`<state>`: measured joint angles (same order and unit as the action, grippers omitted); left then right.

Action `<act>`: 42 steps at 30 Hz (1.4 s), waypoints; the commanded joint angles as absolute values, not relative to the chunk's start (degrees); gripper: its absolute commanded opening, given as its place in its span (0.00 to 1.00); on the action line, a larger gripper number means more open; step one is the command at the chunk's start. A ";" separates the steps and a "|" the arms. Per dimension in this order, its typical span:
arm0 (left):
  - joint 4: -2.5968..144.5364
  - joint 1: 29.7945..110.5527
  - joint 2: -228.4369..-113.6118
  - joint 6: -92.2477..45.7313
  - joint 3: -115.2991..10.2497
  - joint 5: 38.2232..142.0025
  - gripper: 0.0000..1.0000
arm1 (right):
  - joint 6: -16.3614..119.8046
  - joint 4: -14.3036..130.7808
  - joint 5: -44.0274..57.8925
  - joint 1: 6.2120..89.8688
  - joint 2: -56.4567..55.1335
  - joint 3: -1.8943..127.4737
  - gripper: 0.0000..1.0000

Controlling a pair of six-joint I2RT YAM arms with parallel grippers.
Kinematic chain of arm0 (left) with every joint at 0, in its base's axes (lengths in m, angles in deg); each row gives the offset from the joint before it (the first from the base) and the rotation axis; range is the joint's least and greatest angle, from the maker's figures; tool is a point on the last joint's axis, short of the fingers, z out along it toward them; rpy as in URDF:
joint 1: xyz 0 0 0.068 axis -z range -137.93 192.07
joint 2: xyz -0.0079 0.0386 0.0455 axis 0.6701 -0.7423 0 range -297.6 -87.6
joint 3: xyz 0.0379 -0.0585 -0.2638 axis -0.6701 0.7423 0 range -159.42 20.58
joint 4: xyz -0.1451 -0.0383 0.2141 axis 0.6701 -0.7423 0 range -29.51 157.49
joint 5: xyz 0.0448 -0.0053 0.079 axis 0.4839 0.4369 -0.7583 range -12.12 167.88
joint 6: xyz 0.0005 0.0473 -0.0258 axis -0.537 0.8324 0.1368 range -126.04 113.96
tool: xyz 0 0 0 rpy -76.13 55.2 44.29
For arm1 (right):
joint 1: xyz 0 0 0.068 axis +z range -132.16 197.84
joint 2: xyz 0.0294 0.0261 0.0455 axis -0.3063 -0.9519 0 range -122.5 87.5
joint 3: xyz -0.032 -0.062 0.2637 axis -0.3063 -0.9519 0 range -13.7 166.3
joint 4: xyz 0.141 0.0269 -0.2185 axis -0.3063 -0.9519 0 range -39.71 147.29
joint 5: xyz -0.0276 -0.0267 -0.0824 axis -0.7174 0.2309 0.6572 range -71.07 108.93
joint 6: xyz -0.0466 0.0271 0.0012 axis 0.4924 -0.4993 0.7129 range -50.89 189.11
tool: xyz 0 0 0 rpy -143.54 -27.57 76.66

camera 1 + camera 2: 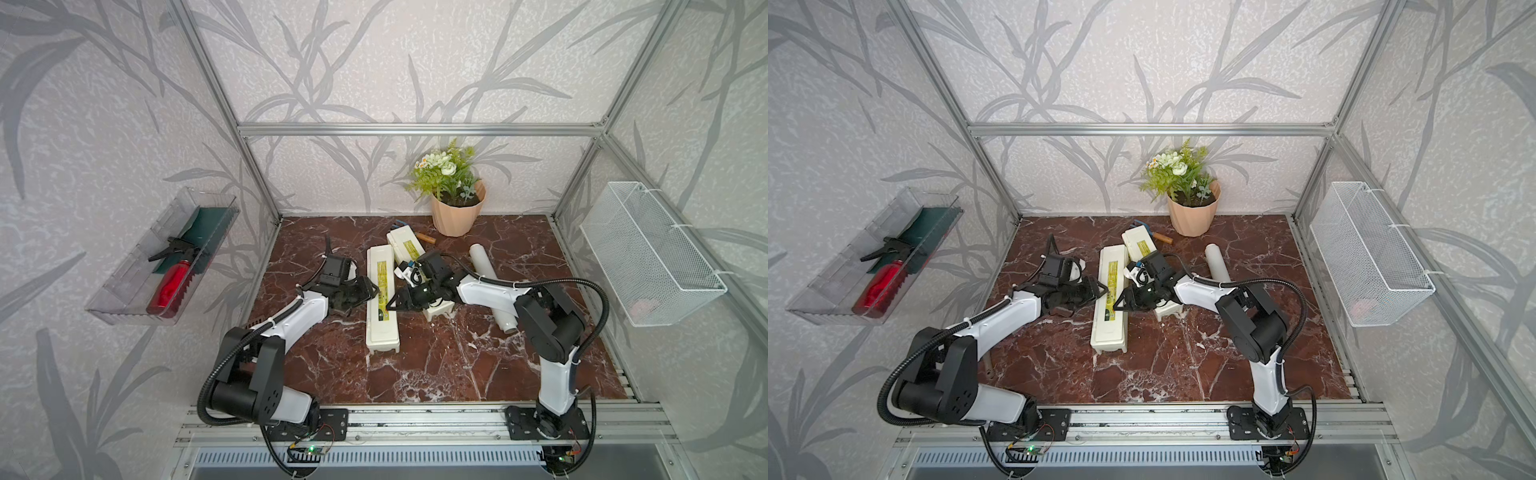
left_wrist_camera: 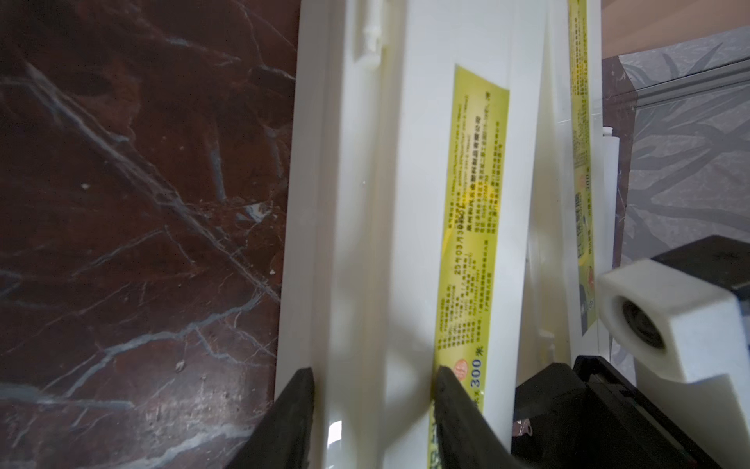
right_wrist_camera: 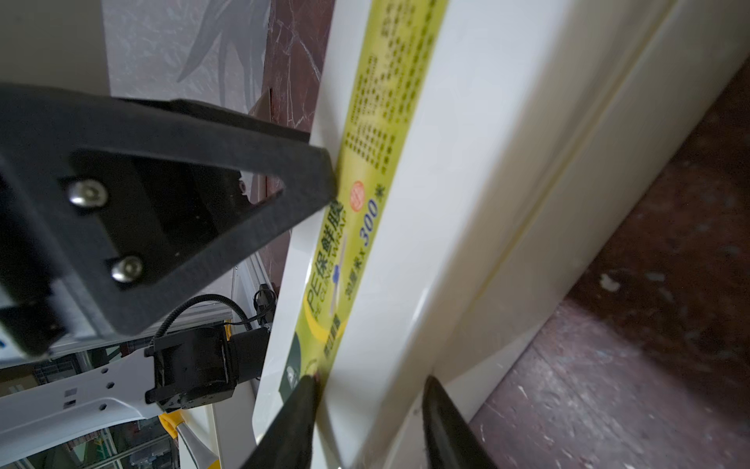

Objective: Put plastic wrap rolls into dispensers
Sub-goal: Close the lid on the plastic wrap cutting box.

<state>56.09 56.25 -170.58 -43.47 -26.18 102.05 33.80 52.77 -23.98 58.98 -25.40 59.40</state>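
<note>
Cream-white plastic is getting all the attention: both arms are meeting over the near dispenser (image 1: 382, 299), which is lying lengthwise on the marble tabletop (image 1: 436, 365). The left fingers (image 2: 298, 406) are pinching one long edge, one tip on the yellow-green label (image 2: 470, 227). The right fingers (image 3: 298, 406) are pinching the opposite edge along the seam. Both pairs look clenched on the box.

I'm reading this as the lid-opening step. Next, I'd guess, one pair is going to have to pin the body while the other swings the lid up without dragging the box.

That lid is lying shut, and so is the far dispenser (image 1: 405, 248), half hidden behind the right arm, so I can't see inside either. One roll (image 1: 484, 266) is waiting on the marble beside that arm, outside any box. The clear wall tray (image 1: 116, 291) is holding a red spray bottle (image 1: 172, 286). What the wire basket (image 1: 648, 249) is holding, I can't tell.
</note>
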 commanded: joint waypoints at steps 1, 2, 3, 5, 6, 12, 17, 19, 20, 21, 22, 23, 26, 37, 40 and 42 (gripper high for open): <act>50.59 58.95 -172.40 -42.25 -21.95 106.73 0.47 | 36.14 52.40 -21.91 63.37 -26.36 58.72 0.48; 50.83 58.87 -171.51 -42.41 -21.05 106.80 0.47 | 36.83 51.18 -20.88 63.35 -25.84 58.39 0.49; 50.84 58.91 -170.55 -42.63 -20.06 106.80 0.47 | 37.53 50.03 -20.03 63.45 -25.28 58.03 0.49; 50.61 59.00 -168.77 -42.71 -18.80 106.96 0.48 | 38.45 48.28 -18.58 63.84 -24.42 57.50 0.50; 50.48 58.95 -168.00 -42.73 -18.39 107.23 0.48 | 38.94 47.37 -17.70 64.26 -24.03 57.39 0.50; 49.01 59.21 -166.59 -40.50 -18.65 108.64 0.49 | 36.41 49.46 -15.52 65.30 -22.53 53.95 0.52; 48.61 59.44 -167.51 -39.75 -19.96 109.11 0.49 | 34.34 52.26 -15.04 65.47 -21.45 50.47 0.58; 47.57 59.39 -167.40 -39.64 -20.33 108.25 0.49 | 32.99 55.40 -16.05 65.56 -22.35 48.98 0.55; 47.27 59.32 -167.36 -39.69 -20.38 108.12 0.49 | 32.93 55.82 -16.70 65.74 -23.11 49.40 0.53; 47.05 59.30 -167.23 -39.75 -20.33 108.03 0.49 | 32.95 55.28 -16.92 66.18 -24.10 50.62 0.52; 46.97 59.30 -167.03 -39.97 -20.20 107.95 0.49 | 33.64 54.10 -16.84 66.87 -25.10 52.38 0.52; 46.63 59.30 -166.69 -40.12 -20.12 107.63 0.49 | 34.58 52.85 -16.76 67.56 -25.96 54.15 0.52; 44.28 59.00 -165.17 -40.18 -19.89 105.51 0.50 | 36.85 49.73 -16.38 69.51 -28.51 59.53 0.51; 41.70 53.37 -158.35 -42.69 -14.60 102.17 0.51 | 37.14 47.55 -16.74 69.96 -35.31 67.21 0.53; 40.06 52.82 -159.44 -42.31 -15.05 101.87 0.51 | 36.86 48.87 -13.87 69.95 -31.53 62.16 0.63; 39.71 52.49 -160.65 -42.03 -15.35 102.51 0.51 | 36.21 50.74 -13.33 69.95 -30.02 58.92 0.67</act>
<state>48.55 51.51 -157.24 -42.00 -17.53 97.78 34.15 53.45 -15.98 67.27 -29.33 63.92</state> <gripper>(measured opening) 0.510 0.664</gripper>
